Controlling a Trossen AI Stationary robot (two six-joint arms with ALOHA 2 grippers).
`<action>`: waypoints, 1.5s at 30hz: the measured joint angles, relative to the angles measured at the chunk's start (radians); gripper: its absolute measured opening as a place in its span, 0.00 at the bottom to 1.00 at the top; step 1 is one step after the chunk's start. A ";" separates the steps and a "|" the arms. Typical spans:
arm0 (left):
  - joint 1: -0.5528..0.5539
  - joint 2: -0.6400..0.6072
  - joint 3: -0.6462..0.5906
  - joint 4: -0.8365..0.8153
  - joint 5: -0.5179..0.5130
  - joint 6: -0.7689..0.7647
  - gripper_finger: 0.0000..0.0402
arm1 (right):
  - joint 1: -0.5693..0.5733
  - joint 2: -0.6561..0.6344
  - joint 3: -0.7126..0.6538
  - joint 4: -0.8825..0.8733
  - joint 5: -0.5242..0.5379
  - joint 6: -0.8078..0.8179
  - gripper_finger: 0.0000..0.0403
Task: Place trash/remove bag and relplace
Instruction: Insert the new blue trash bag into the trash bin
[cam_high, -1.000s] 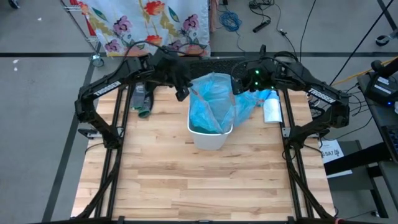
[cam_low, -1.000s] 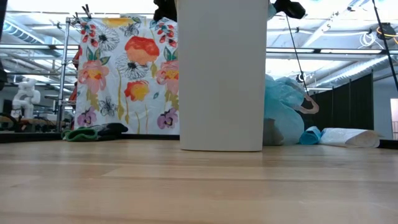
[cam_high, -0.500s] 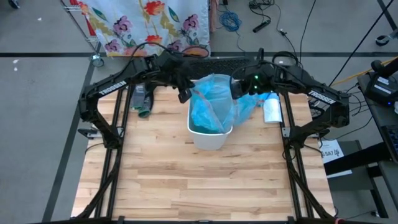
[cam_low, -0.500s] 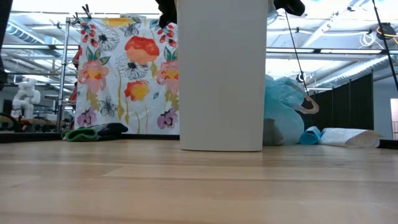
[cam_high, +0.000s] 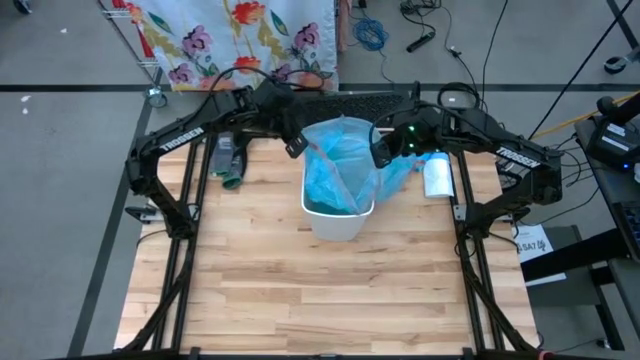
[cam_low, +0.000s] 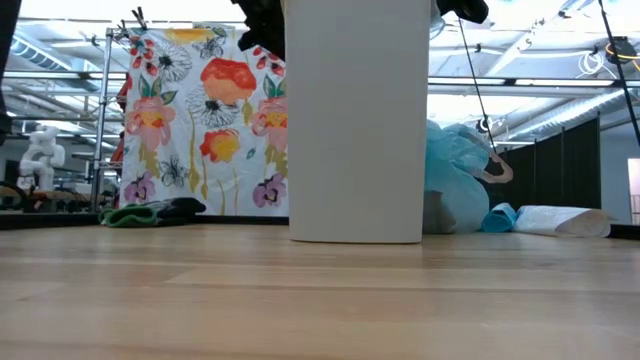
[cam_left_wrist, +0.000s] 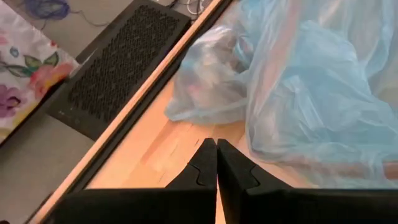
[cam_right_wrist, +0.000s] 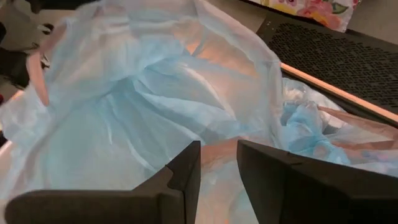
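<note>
A white bin (cam_high: 338, 222) stands mid-table with a light-blue bag (cam_high: 340, 160) in it, the film billowing above the rim. My left gripper (cam_left_wrist: 216, 144) hovers shut just off the bag's left edge (cam_high: 308, 150), with nothing between its tips. My right gripper (cam_high: 383, 152) is at the bag's right side, part open around film. A second, bunched blue bag (cam_left_wrist: 205, 74) lies on the table right of the bin, with dim brownish shapes showing through it. No trash lies in the open. My right gripper has the bag's upper film (cam_right_wrist: 219, 149) between its two fingers, which stand a little apart; how many layers it holds does not show. It comes slanting down from the table's right and far side. The film stands raised above the bin's rim and spreads slack.
A white package (cam_high: 437, 176) lies right of the bin, and a dark-green bundle (cam_high: 228, 162) lies at the far left. A black perforated mat (cam_left_wrist: 118, 74) runs along the far edge. A floral cloth (cam_low: 200, 110) hangs behind the table. Bare wood stretches toward the near edge.
My left gripper has sunk a little beside the bin's left rim, toward the bag's edge. The bag's raised film has shifted slightly, and the bin has stayed put.
</note>
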 joint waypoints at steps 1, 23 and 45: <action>-0.002 0.000 -0.007 0.002 0.000 -0.013 0.00 | 0.000 0.000 0.000 -0.005 0.000 -0.005 0.24; -0.108 -0.106 -0.029 0.220 0.009 -0.028 0.00 | -0.001 -0.006 0.000 -0.052 0.000 -0.123 0.24; -0.147 0.028 -0.030 0.325 0.039 0.003 0.00 | -0.004 -0.007 0.000 0.060 -0.006 -0.256 0.01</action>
